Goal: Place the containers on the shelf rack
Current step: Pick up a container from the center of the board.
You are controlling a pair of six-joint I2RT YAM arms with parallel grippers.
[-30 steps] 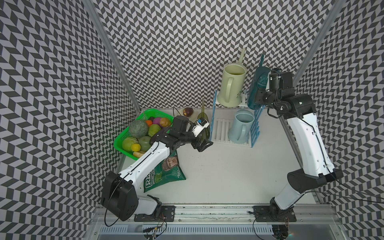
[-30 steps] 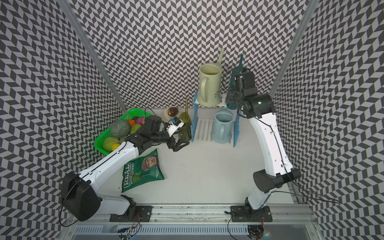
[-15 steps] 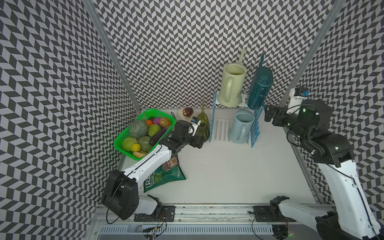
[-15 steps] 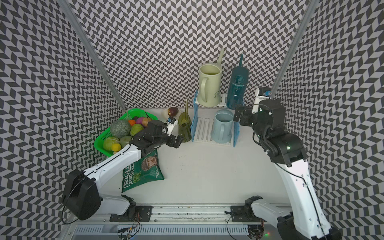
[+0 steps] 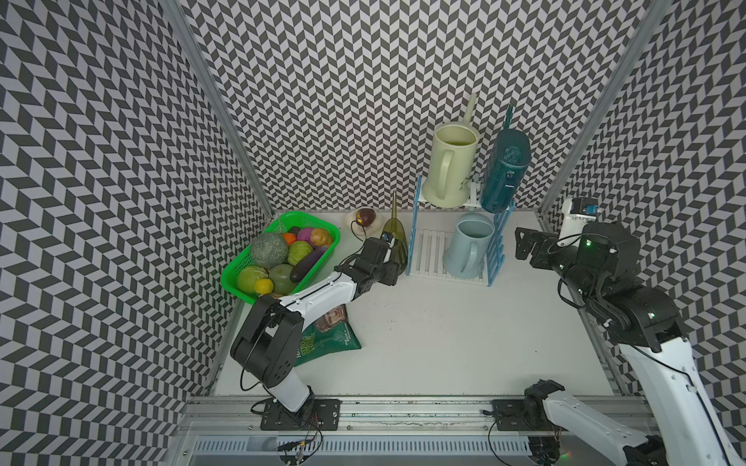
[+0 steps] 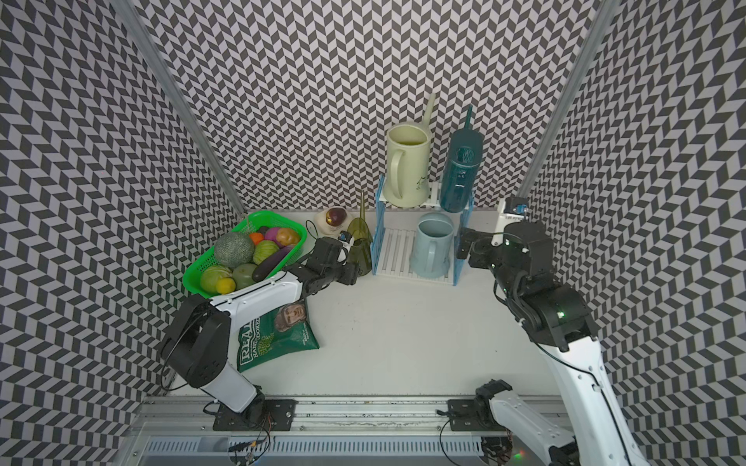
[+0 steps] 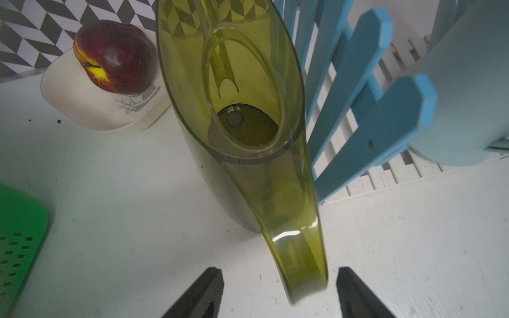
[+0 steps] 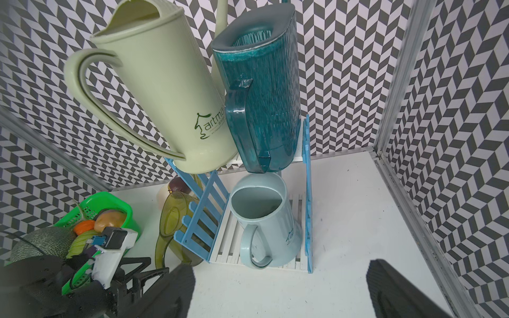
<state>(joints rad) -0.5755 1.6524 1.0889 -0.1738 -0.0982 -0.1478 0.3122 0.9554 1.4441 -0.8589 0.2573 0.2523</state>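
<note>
Olive-green can (image 7: pixel 248 154) just left of shelf rack (image 7: pixel 358 82); handle (image 7: pixel 308 247) inside left claw (image 7: pixel 279 271), jaws half-open, not touching; right claw (image 8: pixel 281 268) wide, empty

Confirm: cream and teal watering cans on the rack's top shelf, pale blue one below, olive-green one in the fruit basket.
No: both top views show the olive-green watering can on the table beside the rack, not in the fruit basket.

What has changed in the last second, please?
The right pincer let go of the dark teal can atop the shelf rack and pulled back, open. The left pincer moved in to straddle the olive-green can handle. The cream can and pale blue can stayed put.
</note>
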